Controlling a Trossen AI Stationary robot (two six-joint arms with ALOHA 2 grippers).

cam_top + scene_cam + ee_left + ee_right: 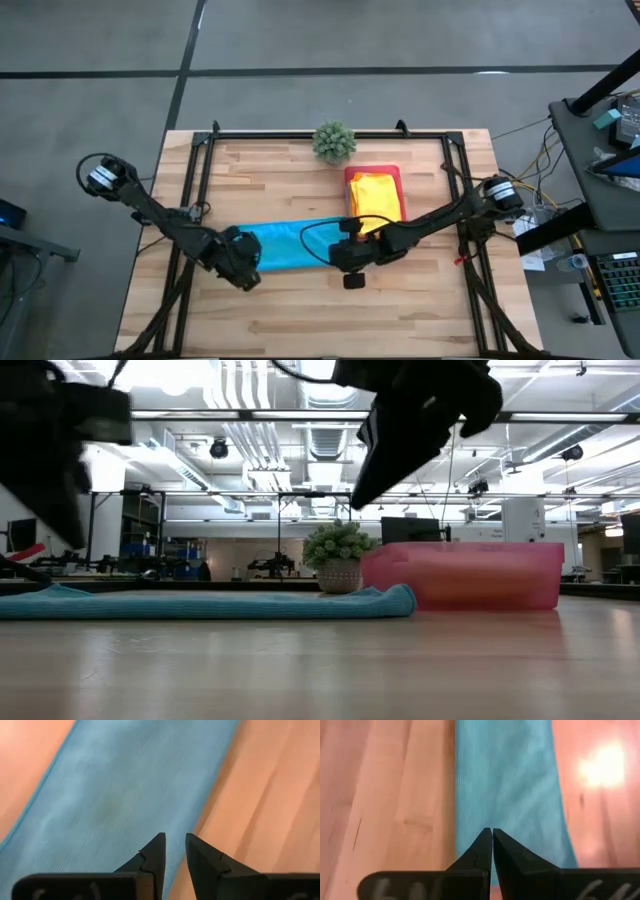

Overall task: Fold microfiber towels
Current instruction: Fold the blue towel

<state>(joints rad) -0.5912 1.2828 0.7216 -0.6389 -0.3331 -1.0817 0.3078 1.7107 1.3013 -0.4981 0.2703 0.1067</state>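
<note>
A turquoise blue microfiber towel [290,245] lies flat on the wooden table as a long narrow strip, running left to right [200,603]. My left gripper [245,270] hovers over the strip's left end. In the left wrist view its fingers [174,842] stand a little apart with nothing between them, above the towel [125,785]. My right gripper [338,257] is raised over the strip's right end. Its fingers [492,832] are shut and empty above the cloth [510,780]. A folded yellow towel [375,195] rests on the pink tray [395,172].
The pink tray [470,575] stands just behind and to the right of the strip's right end. A small potted plant [334,141] sits at the table's far edge. A black frame [200,190] runs along the table's sides. Bare wood lies toward the near edge [330,320].
</note>
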